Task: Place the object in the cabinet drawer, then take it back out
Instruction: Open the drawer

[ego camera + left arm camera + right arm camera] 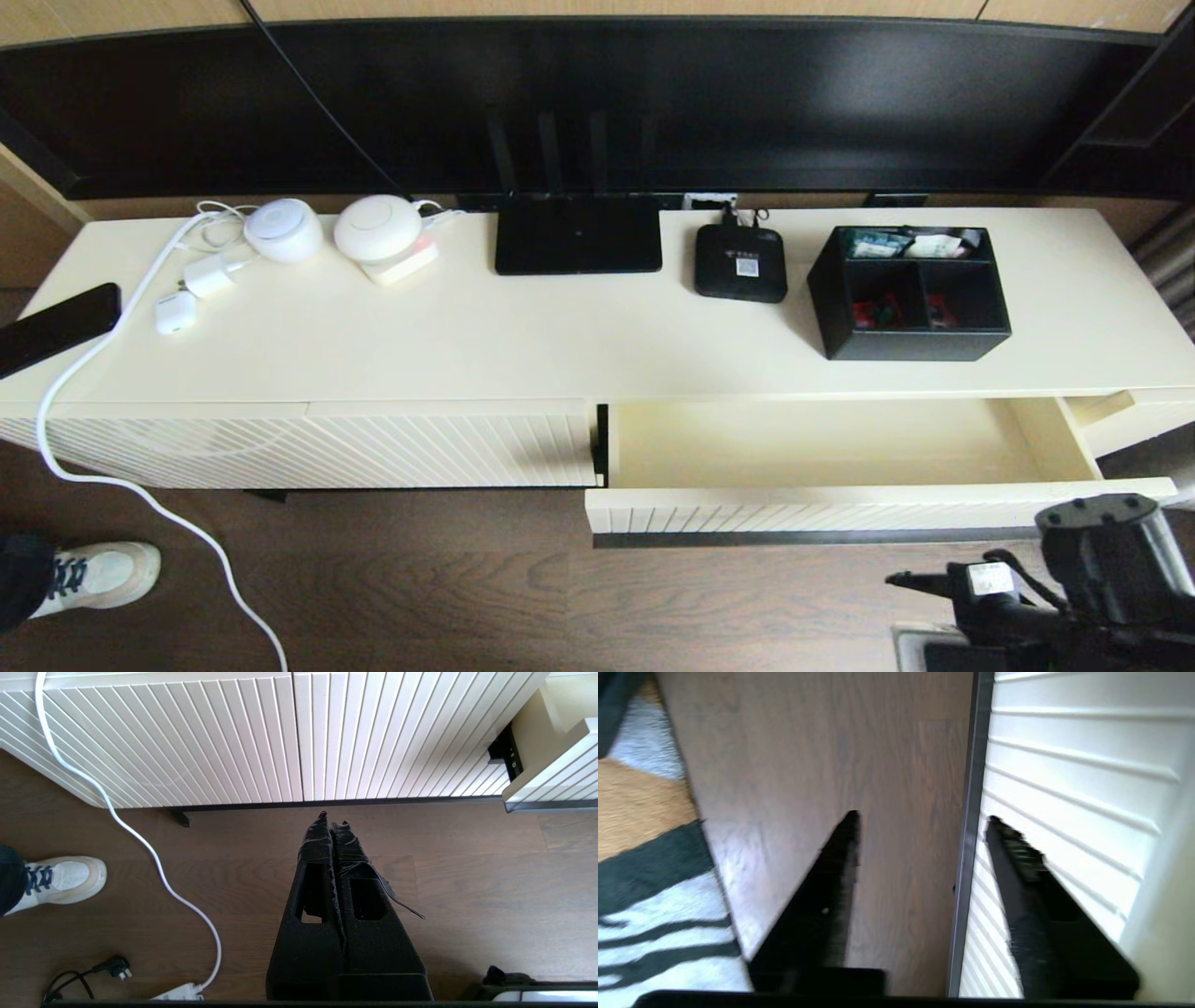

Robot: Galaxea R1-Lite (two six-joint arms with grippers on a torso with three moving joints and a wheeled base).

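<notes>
box (910, 297) near desk's right back edge, untouched | drawer (840, 457) open below it | my right claw (920, 826) released, jaws apart beside drawer front | next: rise clear of front, grip box wall squarely

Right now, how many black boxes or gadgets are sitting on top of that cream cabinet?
4: a phone at the left edge, a flat router in the middle, a small set-top box beside it, and the organizer box to the right.
</notes>
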